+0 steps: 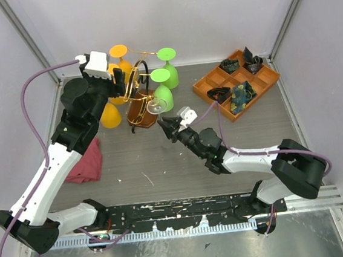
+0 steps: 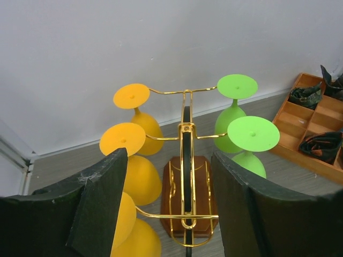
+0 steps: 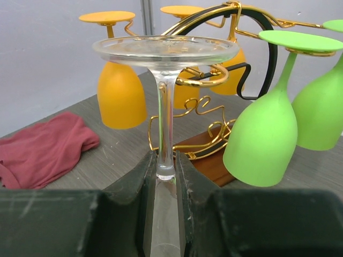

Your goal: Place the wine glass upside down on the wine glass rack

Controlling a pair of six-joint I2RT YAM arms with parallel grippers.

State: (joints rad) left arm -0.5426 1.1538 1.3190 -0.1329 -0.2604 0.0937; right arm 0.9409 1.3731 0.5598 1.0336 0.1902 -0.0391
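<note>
A clear wine glass (image 3: 165,49) is held upside down, foot up. My right gripper (image 3: 165,171) is shut on it where the stem meets the bowl. Its foot is level with a curled gold arm of the wine glass rack (image 3: 206,80) and just in front of it. From above, the wine glass (image 1: 155,106) hangs beside the rack (image 1: 140,86), over the front end of its brown base. My left gripper (image 2: 169,160) is open facing the rack (image 2: 185,128), its fingers (image 2: 102,214) on either side of the view and holding nothing. In the top view the left gripper (image 1: 120,79) hovers at the rack's left.
Orange glasses (image 2: 123,139) hang upside down on the rack's left arms and green glasses (image 2: 253,134) on its right arms. An orange compartment tray (image 1: 237,85) with dark items sits at the back right. A red cloth (image 1: 84,164) lies at the left. Walls close in the back and sides.
</note>
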